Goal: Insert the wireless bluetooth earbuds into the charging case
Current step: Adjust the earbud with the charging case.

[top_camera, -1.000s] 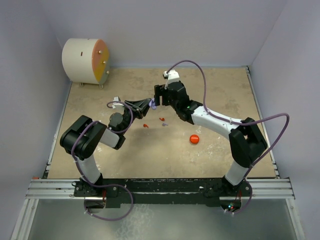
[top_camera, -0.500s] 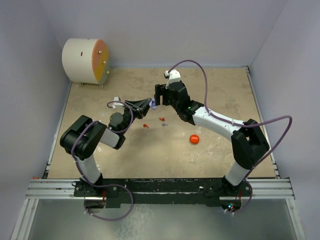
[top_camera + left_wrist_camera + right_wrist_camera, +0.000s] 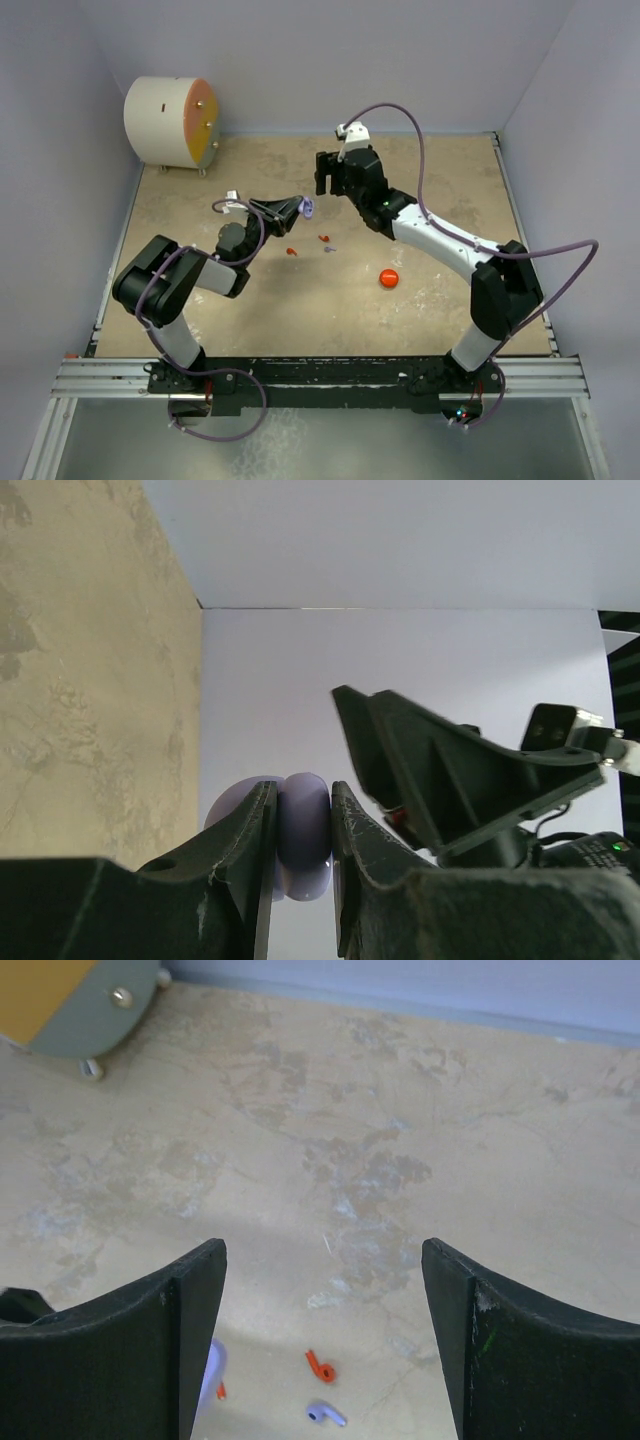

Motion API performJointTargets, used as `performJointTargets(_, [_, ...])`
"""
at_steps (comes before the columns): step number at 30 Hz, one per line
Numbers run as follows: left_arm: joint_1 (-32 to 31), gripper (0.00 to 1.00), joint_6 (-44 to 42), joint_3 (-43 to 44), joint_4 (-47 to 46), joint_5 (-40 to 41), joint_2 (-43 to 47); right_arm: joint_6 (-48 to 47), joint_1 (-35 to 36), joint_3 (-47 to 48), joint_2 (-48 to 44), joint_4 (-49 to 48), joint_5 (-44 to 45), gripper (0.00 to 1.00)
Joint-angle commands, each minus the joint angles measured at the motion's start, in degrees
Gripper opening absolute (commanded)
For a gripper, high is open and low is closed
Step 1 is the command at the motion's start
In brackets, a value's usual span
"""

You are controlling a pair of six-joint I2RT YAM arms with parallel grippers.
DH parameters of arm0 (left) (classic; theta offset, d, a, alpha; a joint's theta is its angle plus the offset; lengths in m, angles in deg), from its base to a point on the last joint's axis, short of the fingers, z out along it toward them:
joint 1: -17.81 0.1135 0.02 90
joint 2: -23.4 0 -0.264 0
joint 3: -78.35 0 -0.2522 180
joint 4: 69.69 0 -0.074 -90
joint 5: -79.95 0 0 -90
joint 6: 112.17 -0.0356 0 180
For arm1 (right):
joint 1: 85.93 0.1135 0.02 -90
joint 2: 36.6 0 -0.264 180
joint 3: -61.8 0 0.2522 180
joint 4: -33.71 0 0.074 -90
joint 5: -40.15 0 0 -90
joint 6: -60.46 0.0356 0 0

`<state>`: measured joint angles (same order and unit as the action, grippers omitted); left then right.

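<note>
You get only a slice of the lavender case [image 3: 303, 830] between the fingers [image 3: 235, 860] of the left gripper [image 3: 302, 795], its lid state beyond telling, while your right wrist view hides half a lavender shape [image 3: 216, 1358] behind a finger [image 3: 150, 1360] of the right gripper [image 3: 322, 1255] and crops the drum [image 3: 70, 1000] at the corner.

Mottled beige table [image 3: 450, 190]; red earbuds [image 3: 291, 251], lavender earbud [image 3: 330, 249], red case [image 3: 389, 278], white drum [image 3: 165, 122] far-left corner

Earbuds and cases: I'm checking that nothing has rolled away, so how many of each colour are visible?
Red earbuds: 2
Lavender earbuds: 1
Red case: 1
Lavender case: 1
Total: 5
</note>
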<state>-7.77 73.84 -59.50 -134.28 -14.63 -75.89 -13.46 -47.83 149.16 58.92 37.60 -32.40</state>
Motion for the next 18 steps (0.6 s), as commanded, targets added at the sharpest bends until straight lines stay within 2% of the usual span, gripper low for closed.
performJointTargets(1, [0.0, 0.00, -3.9, 2.2, 1.2, -0.4, 2.7, -1.5, 0.0, 7.0, -0.1, 3.1, -0.7, 0.81])
performJointTargets(7, [0.0, 0.00, -5.5, 3.7, 3.3, -0.6, 2.6, -0.8, 0.0, 10.3, 2.2, 7.8, -1.7, 0.80])
performJointTargets(18, [0.0, 0.00, -7.1, 4.6, 2.4, -0.8, 2.5, -0.7, 0.0, 9.4, 3.9, 7.8, -2.9, 0.80])
